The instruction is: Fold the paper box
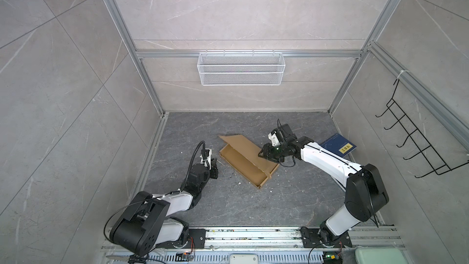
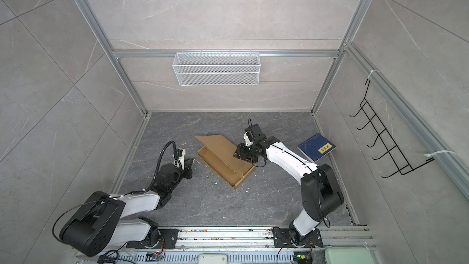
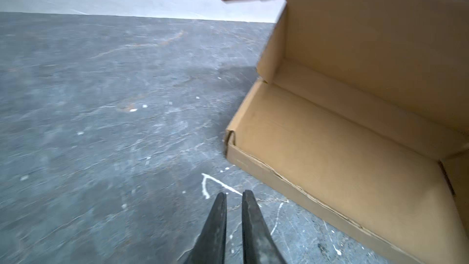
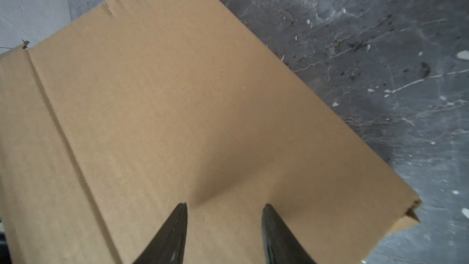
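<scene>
The right pincer (image 4: 224,207) stands open, its black fingertips (image 4: 181,212) spread over the outer face of the paper box (image 4: 152,97) lid; I cannot tell whether they press on it. The left pincer (image 3: 234,194) is all but closed and empty, low over the dark marbled desk (image 3: 101,123), just beside the box's side wall and apart from it. In a top view the box (image 1: 243,163) lies mid-desk, tray open, lid raised aslant. A dark blue book (image 1: 338,146) lies near the desk's right edge.
</scene>
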